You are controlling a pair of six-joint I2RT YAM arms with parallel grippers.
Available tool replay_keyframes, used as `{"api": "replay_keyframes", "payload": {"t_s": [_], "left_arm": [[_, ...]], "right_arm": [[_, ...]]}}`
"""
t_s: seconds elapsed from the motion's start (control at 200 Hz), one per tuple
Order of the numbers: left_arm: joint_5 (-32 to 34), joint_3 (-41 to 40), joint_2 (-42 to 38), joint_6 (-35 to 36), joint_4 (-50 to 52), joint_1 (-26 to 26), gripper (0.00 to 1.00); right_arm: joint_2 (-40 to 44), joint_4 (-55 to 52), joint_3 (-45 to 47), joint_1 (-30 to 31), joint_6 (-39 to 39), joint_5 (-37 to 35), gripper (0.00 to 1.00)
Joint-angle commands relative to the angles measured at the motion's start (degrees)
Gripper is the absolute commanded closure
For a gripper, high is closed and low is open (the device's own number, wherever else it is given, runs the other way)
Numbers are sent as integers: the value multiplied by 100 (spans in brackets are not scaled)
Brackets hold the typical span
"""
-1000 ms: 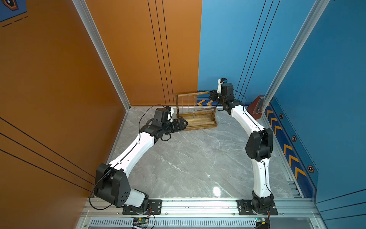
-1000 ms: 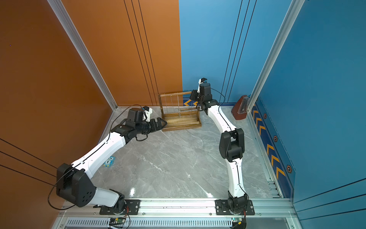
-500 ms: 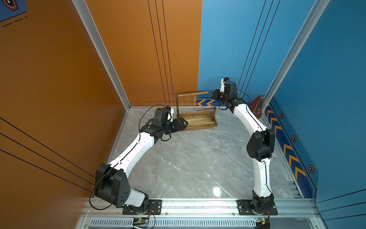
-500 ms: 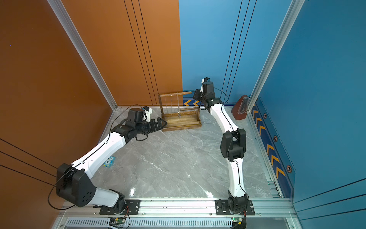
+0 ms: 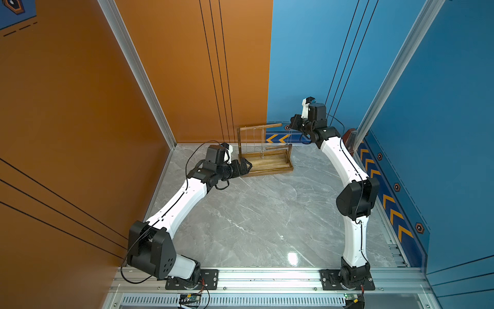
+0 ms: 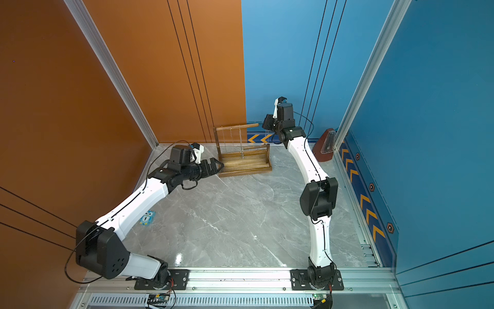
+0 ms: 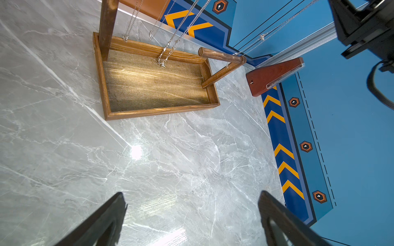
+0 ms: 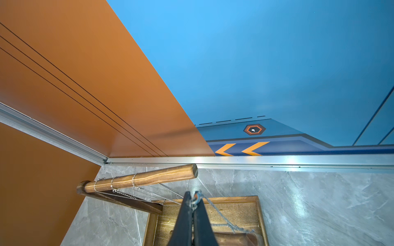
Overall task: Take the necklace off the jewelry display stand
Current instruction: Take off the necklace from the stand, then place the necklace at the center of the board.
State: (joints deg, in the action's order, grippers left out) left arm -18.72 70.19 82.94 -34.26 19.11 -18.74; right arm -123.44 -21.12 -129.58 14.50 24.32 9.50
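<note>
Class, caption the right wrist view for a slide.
Right tool shut on a necklace strung to the short bar; three chains drape the crossbar.

- orange wall (image 5: 66,107) left, blue wall (image 5: 441,133) right, seam at the back
- grey marble floor (image 5: 254,219), shiny, glare (image 5: 292,258) by front rail (image 5: 267,279)
- yellow chevrons (image 5: 390,211) along blue base

A grey marble-patterned tabletop (image 5: 267,219) carries a brown wooden jewelry display stand (image 7: 162,111) near the back wall, a reddish-brown wedge-shaped block (image 6: 319,153) by the right wall, and a small light-blue sticker (image 6: 147,217) toward the left edge
</note>
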Motion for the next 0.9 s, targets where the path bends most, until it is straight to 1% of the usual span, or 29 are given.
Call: {"api": "replay_keyframes", "payload": {"t_s": [0.0, 0.325, 0.355, 0.716, 0.896], "left_arm": [[-164, 140, -36, 145, 26, 31, 2], [-205, 167, -58, 270, 22, -6, 2], [-211, 164, -68, 284, 15, -11, 2], [-199, 44, -377, 582, -252, -208, 2], [-273, -31, -541, 791, -420, -347, 2]], "right_arm": [[232, -282, -193, -63, -120, 116, 100], [424, -604, -314, -84, -164, 114, 100], [618, -625, -318, -85, -164, 122, 100], [1145, -1070, -294, -31, -260, 79, 100], [1532, -1282, -72, 9, -347, -24, 100]]}}
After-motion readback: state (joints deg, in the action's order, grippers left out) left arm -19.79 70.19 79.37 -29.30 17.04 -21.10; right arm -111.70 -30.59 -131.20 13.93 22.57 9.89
